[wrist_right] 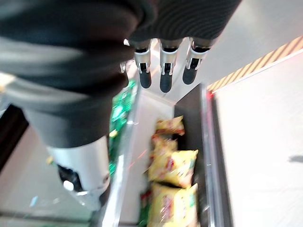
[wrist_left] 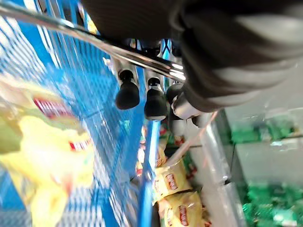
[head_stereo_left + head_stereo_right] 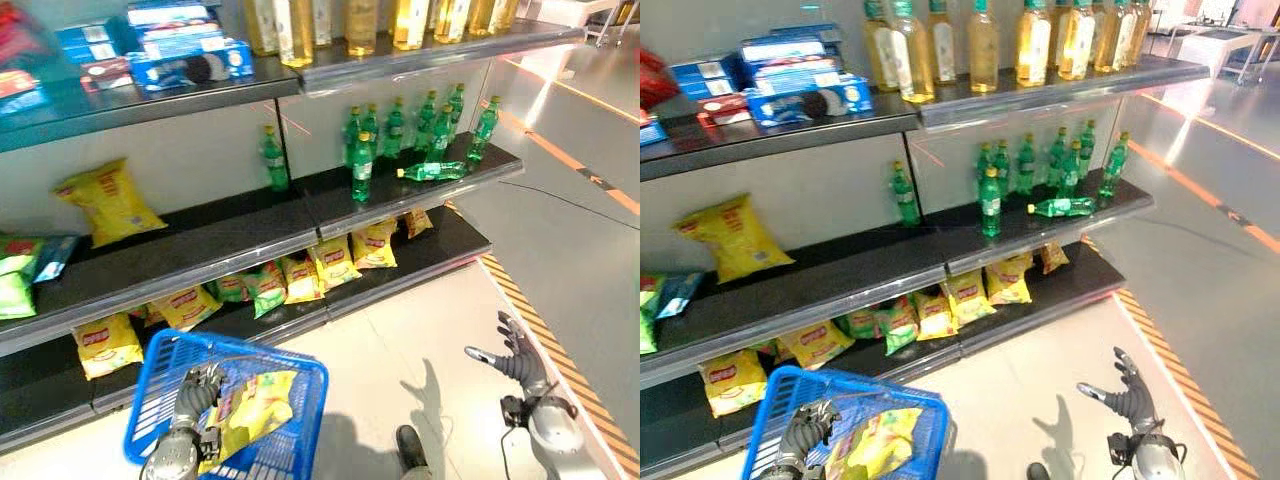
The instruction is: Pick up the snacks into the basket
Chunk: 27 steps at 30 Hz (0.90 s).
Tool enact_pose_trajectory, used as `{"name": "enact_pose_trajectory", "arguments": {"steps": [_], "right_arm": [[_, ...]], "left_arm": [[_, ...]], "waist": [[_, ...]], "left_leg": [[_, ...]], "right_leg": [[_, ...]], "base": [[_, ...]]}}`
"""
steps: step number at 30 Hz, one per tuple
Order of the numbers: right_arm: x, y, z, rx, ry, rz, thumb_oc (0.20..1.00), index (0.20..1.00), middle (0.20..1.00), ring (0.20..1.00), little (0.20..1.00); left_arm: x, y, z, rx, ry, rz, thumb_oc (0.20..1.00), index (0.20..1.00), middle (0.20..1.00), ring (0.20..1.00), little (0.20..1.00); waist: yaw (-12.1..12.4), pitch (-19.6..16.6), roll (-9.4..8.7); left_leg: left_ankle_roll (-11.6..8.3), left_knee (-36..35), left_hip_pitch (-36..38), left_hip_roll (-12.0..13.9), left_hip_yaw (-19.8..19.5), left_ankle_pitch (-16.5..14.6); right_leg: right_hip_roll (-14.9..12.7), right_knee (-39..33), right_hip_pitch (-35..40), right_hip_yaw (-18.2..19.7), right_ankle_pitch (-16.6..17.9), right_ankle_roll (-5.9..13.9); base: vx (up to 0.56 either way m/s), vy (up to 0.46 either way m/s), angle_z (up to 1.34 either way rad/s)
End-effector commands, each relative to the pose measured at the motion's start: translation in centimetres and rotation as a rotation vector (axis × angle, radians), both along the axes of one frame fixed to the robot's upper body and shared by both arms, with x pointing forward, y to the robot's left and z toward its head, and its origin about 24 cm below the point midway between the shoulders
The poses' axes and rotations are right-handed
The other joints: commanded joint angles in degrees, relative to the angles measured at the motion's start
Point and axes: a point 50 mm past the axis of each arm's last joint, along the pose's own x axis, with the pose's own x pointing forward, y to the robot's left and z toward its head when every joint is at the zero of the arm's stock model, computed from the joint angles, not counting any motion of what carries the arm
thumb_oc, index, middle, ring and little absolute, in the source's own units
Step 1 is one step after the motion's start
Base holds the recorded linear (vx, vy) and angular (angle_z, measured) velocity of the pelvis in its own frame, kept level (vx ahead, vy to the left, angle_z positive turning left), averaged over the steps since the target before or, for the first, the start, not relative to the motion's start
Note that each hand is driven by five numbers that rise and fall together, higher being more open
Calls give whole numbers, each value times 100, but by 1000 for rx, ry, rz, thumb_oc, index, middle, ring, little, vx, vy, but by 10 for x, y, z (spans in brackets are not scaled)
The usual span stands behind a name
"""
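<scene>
Nearest, the left hand (image 3: 193, 395) curls its fingers round the blue basket's (image 3: 160, 375) metal handle; a yellow snack bag (image 3: 252, 410) lies inside the basket, just beside that hand. Farther right, the right hand (image 3: 512, 352) hangs over the floor, fingers spread, holding nothing.

A shop aisle, long shelves (image 3: 200, 262) carrying snack bags (image 3: 330, 262), green bottles (image 3: 361, 167), biscuit boxes (image 3: 190, 58), a blue basket (image 3: 170, 375) hanging in front

Dark three-tier store shelving (image 3: 300, 235) against pale wall; glossy grey floor (image 3: 590, 230), striped hazard tape (image 3: 540, 315).
</scene>
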Motion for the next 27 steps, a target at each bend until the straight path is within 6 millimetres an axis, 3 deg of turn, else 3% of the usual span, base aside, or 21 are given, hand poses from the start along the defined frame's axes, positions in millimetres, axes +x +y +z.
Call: {"name": "enact_pose_trajectory", "arguments": {"steps": [1, 2, 3, 4, 5, 6, 7, 8, 9, 10, 11, 12, 13, 14, 17, 19, 20, 21, 23, 25, 27], "right_arm": [[12, -6, 35, -76, -155, 16, 1000, 1000, 1000, 1000, 1000], [9, -9, 35, -78, -154, 14, 1000, 1000, 1000, 1000, 1000], [8, -9, 35, -79, -153, 13, 1000, 1000, 1000, 1000, 1000], [5, -14, 34, -88, -141, 6, 1000, 1000, 1000, 1000, 1000], [1, -21, 36, -111, -142, -12, 1000, 1000, 1000, 1000, 1000], [0, -22, 36, -108, -143, -21, 1000, 1000, 1000, 1000, 1000], [0, -22, 36, -108, -143, -21, 1000, 1000, 1000, 1000, 1000], [0, -22, 35, -121, -134, -13, 1000, 1000, 1000, 1000, 1000], [-1, -22, 37, -154, -123, -1, 1000, 1000, 1000, 1000, 1000], [-1, -22, 37, -154, -123, -1, 1000, 1000, 1000, 1000, 1000], [-3, -24, 35, -139, -125, -17, 1000, 1000, 1000, 1000, 1000], [-4, -22, 33, -116, -131, -34, 1000, 1000, 1000, 1000, 1000], [-4, -22, 33, -116, -131, -34, 1000, 1000, 1000, 1000, 1000], [-3, -19, 32, -114, -135, -32, 1000, 1000, 1000, 1000, 1000], [4, -10, 30, -115, -134, -5, 1000, 1000, 1000, 1000, 1000], [6, -5, 28, -111, -126, 12, 1000, 1000, 1000, 1000, 1000], [7, 0, 22, -70, -120, 8, 1000, 1000, 1000, 1000, 1000], [10, 6, 23, -79, -122, 34, 1000, 1000, 1000, 1000, 1000], [11, 6, 23, -79, -123, 34, 1000, 1000, 1000, 1000, 1000], [18, 9, 25, -53, -141, 31, 1000, 1000, 1000, 1000, 1000], [30, 11, 33, -63, -167, 37, 1000, 1000, 1000, 1000, 1000]], "left_arm": [[36, 5, 67, 15, -369, -4, 200, 200, 200, 200, 200], [36, 4, 67, -3, -372, -2, 200, 200, 200, 200, 200], [36, 4, 67, -4, -371, -2, 200, 200, 200, 200, 200], [36, 2, 67, -13, -373, -8, 200, 200, 200, 200, 200], [38, 1, 69, 8, -373, -33, 200, 200, 200, 200, 200], [38, 1, 68, 6, -371, -34, 200, 200, 200, 200, 200], [38, 1, 68, 6, -371, -35, 200, 200, 200, 200, 200], [37, 1, 68, 3, -372, -34, 200, 200, 200, 200, 200], [33, 1, 64, 5, -358, -34, 200, 200, 200, 200, 200], [33, 1, 64, 5, -358, -34, 200, 200, 200, 200, 200], [32, 1, 64, 10, -354, -35, 200, 200, 200, 200, 200], [32, -1, 63, 27, -345, -55, 200, 200, 200, 200, 200], [32, -1, 63, 27, -345, -55, 200, 200, 200, 200, 200], [33, 0, 65, 45, -349, -54, 200, 200, 200, 200, 200], [34, 0, 65, 59, -345, -60, 200, 200, 200, 200, 200], [31, 1, 64, 76, -337, -58, 200, 200, 200, 200, 200], [28, 5, 64, 96, -326, -46, 200, 200, 200, 200, 200], [28, 7, 68, 131, -333, -71, 200, 200, 200, 200, 200], [28, 7, 69, 132, -334, -70, 200, 200, 200, 200, 200], [32, 5, 75, 164, -354, -102, 200, 200, 200, 200, 200], [34, 6, 81, 168, -379, -101, 200, 200, 200, 200, 200]], "waist": [[33, -469, -121], [64, -455, -108], [28, -472, -95], [63, -456, -88], [34, -471, -96], [32, -465, -120], [28, -467, -118], [72, -452, -142], [190, -461, -152], [186, -470, -161], [201, -465, -178], [250, -419, -101], [251, -417, -103], [321, -353, 0], [363, -285, -16], [406, -332, -84], [452, -273, -175], [417, -91, -167], [426, -79, -195], [408, 57, -174], [449, 79, -219]], "left_leg": [[175, 248, 575, 462, 287, -17], [202, 420, 391, 561, 222, 384], [191, 429, 352, 569, 173, 394], [231, 535, 174, 619, 158, 748], [319, 640, -191, 668, 371, 1126], [320, 718, -320, 655, 502, 1176], [319, 733, -331, 657, 494, 1170], [329, 791, -411, 487, 526, 1022], [463, 716, -606, -196, 500, 446], [468, 718, -628, -208, 498, 465], [553, 619, -824, -473, 652, 326], [676, 243, -1054, -705, 1040, 478], [676, 236, -1048, -707, 1041, 481], [728, 45, -1218, -922, 1257, 675], [802, 54, -1063, -946, 1153, 582], [902, 129, -978, -1090, 969, 415], [1028, 147, -740, -1100, 1090, 258], [1107, 128, -613, -1034, 1153, 252], [1114, 135, -616, -1060, 1174, 250], [1085, 211, -600, -1010, 1042, 175], [989, 216, -549, -991, 927, 66]], "right_leg": [[106, 425, -549, 23, -547, 50], [182, 503, -457, -12, -613, -11], [174, 508, -464, -56, -619, -22], [233, 511, -365, -113, -704, -81], [307, 388, -147, -341, -846, -275], [342, 286, -38, -432, -874, -342], [342, 271, -31, -440, -868, -343], [368, 155, 66, -522, -898, -379], [464, -34, 289, -593, -966, -429], [452, -55, 280, -593, -939, -425], [483, -131, 387, -677, -951, -451], [629, -172, 464, -859, -989, -490], [627, -170, 465, -858, -991, -490], [815, -60, 497, -969, -1089, -541], [838, 237, 526, -1002, -1233, -553], [692, 506, 603, -1005, -1256, -461], [477, 1325, 543, -1124, -1052, -220], [308, 2165, 222, -1119, -524, -12], [284, 2235, 182, -1087, -549, -3], [249, 2360, -126, -1022, -693, -145], [-26, 1318, -266, -1091, -791, -215]], "base": [[172, -539, 51], [97, -369, 71], [27, -279, 95], [33, -452, 109], [63, -573, 119], [56, -439, 110], [63, -259, 85], [153, -323, 40], [144, -321, 32], [147, -291, 69], [96, -250, 75], [106, -252, 83], [155, -251, 57], [139, -112, 48], [146, -13, -9], [241, 78, -37], [322, 120, -40], [224, 96, -30], [67, 23, 11], [104, -29, -39], [212, -157, -21]]}}
